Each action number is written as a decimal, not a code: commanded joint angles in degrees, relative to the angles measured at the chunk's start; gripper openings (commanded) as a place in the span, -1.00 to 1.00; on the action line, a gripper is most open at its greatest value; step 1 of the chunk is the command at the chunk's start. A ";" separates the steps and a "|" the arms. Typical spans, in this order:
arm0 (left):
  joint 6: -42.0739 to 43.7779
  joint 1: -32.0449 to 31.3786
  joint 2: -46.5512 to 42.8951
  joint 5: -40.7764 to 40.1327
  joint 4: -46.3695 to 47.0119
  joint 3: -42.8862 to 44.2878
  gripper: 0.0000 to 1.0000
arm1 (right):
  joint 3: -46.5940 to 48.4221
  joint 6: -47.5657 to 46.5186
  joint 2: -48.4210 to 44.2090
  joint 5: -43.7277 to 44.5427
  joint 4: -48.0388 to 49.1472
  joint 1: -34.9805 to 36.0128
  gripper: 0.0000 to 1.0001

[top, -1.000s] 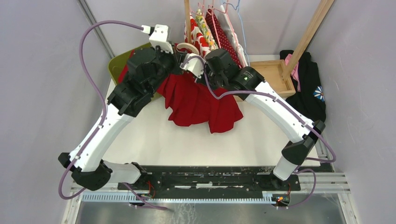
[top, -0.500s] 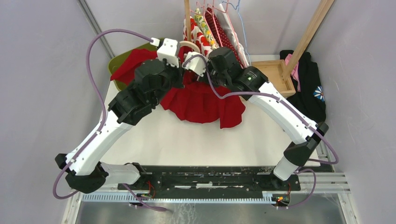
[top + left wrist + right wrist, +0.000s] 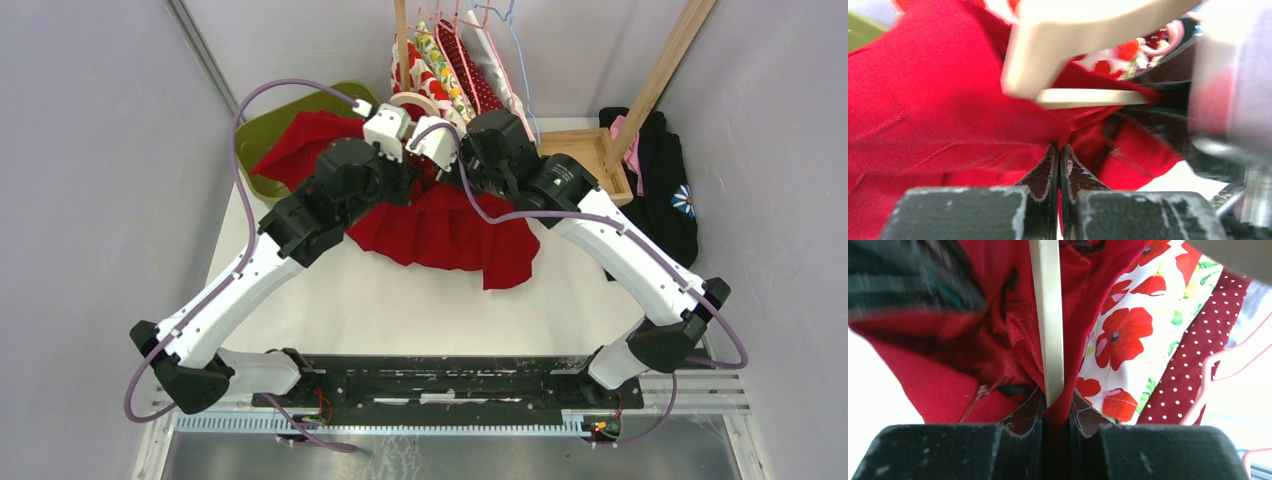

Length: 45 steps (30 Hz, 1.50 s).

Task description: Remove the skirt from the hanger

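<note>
With left hand (image 3: 1059,150), pinches a fold of smooth red skirt (image 3: 923,115), tips together; with right hand (image 3: 1055,402), clamps flat cream hanger (image 3: 1047,315) and glossy cloth. Leaves hem hanging loose above white bench (image 3: 400,300).

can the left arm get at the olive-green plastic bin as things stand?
Probably yes: the olive-green plastic bin sits just beside the left gripper, with only the red skirt draped over its rim. But that gripper is shut on the skirt.
</note>
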 commanded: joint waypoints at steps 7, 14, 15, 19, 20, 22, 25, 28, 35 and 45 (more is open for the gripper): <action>-5.10 -9.01 2.29 3.77 6.70 1.25 -0.94 | 8.64 3.09 2.07 -3.69 13.01 0.22 -0.99; -0.35 -9.10 -2.46 -7.71 1.19 0.68 -0.69 | 5.32 2.10 -0.47 -2.21 13.19 0.24 -0.99; 0.19 -9.10 -3.18 -9.59 0.36 1.01 -0.57 | 4.87 2.00 -0.62 -2.08 13.15 0.24 -0.99; 2.24 -9.01 -5.18 -16.94 -2.45 2.80 -0.30 | 3.65 1.53 -1.27 -1.65 12.92 0.24 -0.99; 2.81 -8.97 -5.60 -18.56 -2.92 3.05 -0.05 | 3.38 1.45 -1.36 -1.51 12.83 0.23 -0.99; 4.68 -8.62 -6.01 -21.09 -3.93 4.31 0.00 | 3.00 1.06 -1.75 -1.15 12.70 0.24 -0.99; 6.83 -7.44 -5.47 -25.06 -5.93 6.88 0.61 | 2.23 0.69 -2.39 -0.76 12.41 0.27 -0.99; 8.45 -5.74 -5.63 -25.07 -6.08 8.28 1.00 | 1.60 0.30 -2.90 -0.48 12.29 0.24 -0.99; 9.92 5.74 -8.69 -18.14 -5.45 4.58 0.98 | 0.84 -0.73 -4.53 0.55 11.82 0.15 -0.99; 23.43 12.14 -11.01 -6.75 -0.65 0.52 0.98 | -1.64 -1.17 -7.57 0.67 10.68 0.06 -0.99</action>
